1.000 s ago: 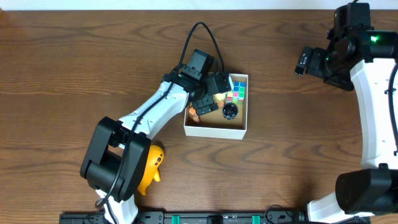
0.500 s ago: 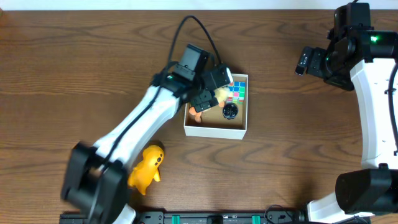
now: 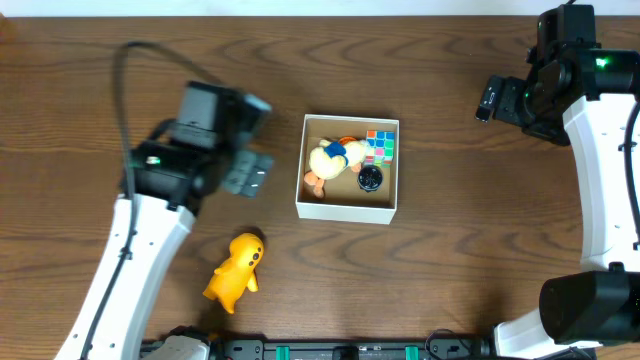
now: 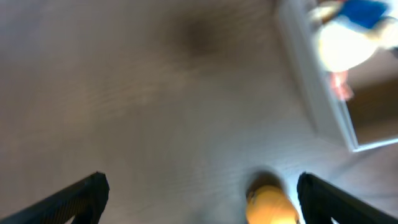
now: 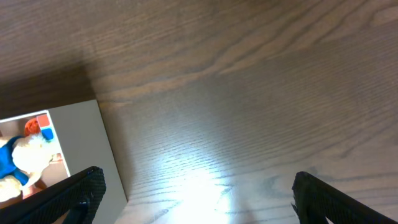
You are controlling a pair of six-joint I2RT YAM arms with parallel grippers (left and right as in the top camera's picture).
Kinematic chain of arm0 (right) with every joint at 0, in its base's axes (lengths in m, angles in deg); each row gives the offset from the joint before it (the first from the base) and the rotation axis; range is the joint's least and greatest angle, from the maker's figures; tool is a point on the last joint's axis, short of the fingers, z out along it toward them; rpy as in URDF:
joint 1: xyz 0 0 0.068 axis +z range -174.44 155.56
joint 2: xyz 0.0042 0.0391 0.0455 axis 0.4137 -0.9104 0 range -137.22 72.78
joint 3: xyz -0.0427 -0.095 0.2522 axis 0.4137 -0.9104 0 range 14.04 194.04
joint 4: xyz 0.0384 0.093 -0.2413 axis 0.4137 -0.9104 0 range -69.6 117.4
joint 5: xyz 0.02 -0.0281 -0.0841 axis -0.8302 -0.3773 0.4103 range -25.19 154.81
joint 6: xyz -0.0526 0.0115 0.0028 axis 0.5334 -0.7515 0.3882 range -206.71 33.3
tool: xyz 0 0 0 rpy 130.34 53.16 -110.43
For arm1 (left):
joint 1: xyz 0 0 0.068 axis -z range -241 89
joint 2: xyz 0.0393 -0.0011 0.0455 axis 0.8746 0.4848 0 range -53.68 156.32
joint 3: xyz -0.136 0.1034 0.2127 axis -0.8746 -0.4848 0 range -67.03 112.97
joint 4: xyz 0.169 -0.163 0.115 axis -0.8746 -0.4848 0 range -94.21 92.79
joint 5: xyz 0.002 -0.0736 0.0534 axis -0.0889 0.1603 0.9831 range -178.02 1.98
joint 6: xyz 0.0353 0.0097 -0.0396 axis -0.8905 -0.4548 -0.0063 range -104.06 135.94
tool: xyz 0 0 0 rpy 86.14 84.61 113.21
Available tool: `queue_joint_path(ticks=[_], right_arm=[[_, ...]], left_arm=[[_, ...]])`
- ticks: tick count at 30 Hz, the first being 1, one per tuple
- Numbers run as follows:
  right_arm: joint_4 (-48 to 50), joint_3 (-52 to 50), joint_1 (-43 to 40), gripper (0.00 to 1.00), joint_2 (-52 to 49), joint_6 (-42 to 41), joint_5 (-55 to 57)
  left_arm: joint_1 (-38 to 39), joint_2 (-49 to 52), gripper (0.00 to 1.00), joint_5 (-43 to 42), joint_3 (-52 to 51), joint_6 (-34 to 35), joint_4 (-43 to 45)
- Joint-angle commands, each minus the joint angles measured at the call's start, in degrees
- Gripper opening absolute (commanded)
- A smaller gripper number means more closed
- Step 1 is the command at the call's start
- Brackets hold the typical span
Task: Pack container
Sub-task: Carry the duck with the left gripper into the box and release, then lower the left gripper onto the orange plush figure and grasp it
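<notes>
Since a second ago, the left arm has been withdrawn from over the container (image 3: 345, 212) and is now held above bare wood to its left, blurred in the overhead view. Its left gripper (image 4: 202, 190) is spread wide, and nothing is held between the fingers (image 4: 84, 194). A yellow duck toy (image 3: 235, 270) lies on the wooden table (image 3: 450, 280), well apart from the container and nearer the robot; in the left wrist view it shows at the bottom edge, close to one finger. The container is set near the middle of the table, open side up. Inside it, a white plush toy (image 3: 328, 160) with blue and orange parts lies at the left, a colourful puzzle cube (image 3: 381, 146) sits in the far right corner, and a black round object (image 3: 371, 178) lies just in front of the cube. The right arm has not been moved: the right gripper (image 5: 199, 186) is held high near the far right of the table, well apart from the container, its fingers spread wide and empty.
</notes>
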Motion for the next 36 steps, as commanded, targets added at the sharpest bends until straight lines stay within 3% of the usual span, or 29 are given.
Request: queue_joint_path(ticks=[1, 13, 19, 36], right_arm=[[0.04, -0.26, 0.20, 0.99, -0.09, 0.90, 0.79], [0.24, -0.26, 0.13, 0.99, -0.09, 0.90, 0.81], [0.61, -0.26, 0.15, 0.99, -0.09, 0.90, 0.81], [0.68, -0.26, 0.13, 0.99, -0.09, 0.90, 0.81]], left_arm=[[-5.05, 0.66, 0.98, -6.69, -0.74, 11.63, -4.98], [-1.14, 0.98, 0.98, -9.33, -13.64, 13.25, -9.73], [1.81, -1.53, 0.98, -9.75, -18.51, 18.91, -6.32], [2.38, -1.95, 0.98, -10.73, -33.66, 20.11, 4.66]])
